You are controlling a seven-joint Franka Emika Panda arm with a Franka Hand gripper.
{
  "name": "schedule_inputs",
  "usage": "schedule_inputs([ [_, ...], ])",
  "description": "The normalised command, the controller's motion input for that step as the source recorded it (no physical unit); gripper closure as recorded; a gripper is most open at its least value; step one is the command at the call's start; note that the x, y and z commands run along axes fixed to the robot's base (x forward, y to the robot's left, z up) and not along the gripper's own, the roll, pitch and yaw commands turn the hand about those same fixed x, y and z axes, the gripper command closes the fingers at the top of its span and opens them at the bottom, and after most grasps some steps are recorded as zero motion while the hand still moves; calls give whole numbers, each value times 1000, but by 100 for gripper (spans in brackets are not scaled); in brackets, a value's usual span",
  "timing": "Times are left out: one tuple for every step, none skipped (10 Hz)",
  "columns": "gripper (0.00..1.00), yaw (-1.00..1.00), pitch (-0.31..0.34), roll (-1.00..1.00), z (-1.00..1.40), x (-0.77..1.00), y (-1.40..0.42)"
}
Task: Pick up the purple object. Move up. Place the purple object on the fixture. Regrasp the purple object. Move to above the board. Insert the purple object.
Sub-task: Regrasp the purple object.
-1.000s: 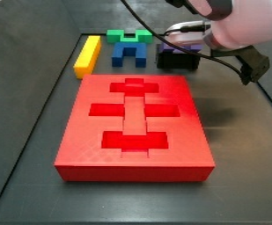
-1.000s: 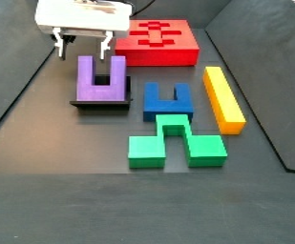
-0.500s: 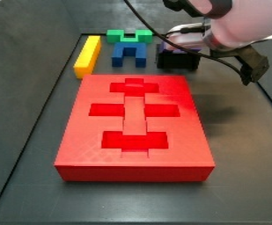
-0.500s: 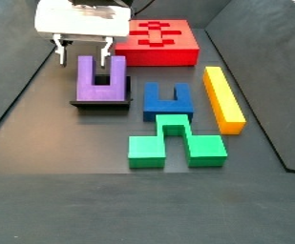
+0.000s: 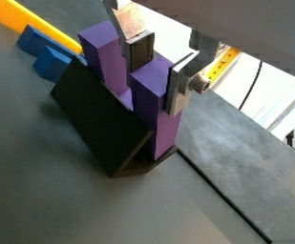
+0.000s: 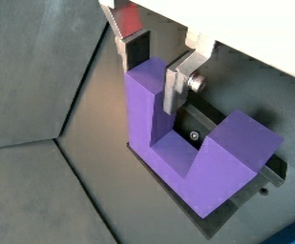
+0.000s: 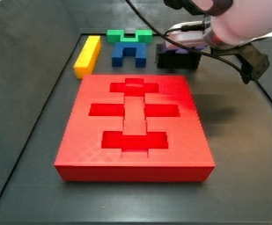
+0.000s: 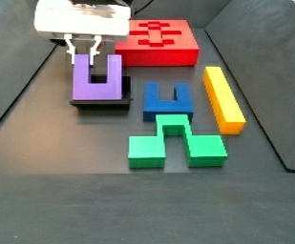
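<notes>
Gripper point(image 8: 83, 46) straddles one prong of your purple object point(image 8: 97, 80) — fingers point(image 6: 178, 84) closing on it — block seated upright in the fixture point(image 5: 101, 124).

Floor point(image 8: 60, 205): dark grey, matte, one flat sheet with a thin seam across the front. Darker panels point(image 7: 15, 105) rise along its sides. Soft shadow point(image 7: 238, 112) on the floor. Bright white area point(image 5: 280, 91) beyond the edge. Gripper point(image 8: 83, 43) low at the back-left, closing on the purple object point(image 8: 96, 84).
</notes>
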Motion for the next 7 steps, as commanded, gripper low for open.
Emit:
schedule_inputs([
  [100, 0, 0, 0, 0, 0, 0],
  [100, 0, 0, 0, 0, 0, 0],
  [100, 0, 0, 0, 0, 0, 0],
  [100, 0, 0, 0, 0, 0, 0],
  [100, 0, 0, 0, 0, 0, 0],
  [100, 0, 0, 0, 0, 0, 0],
  [100, 0, 0, 0, 0, 0, 0],
])
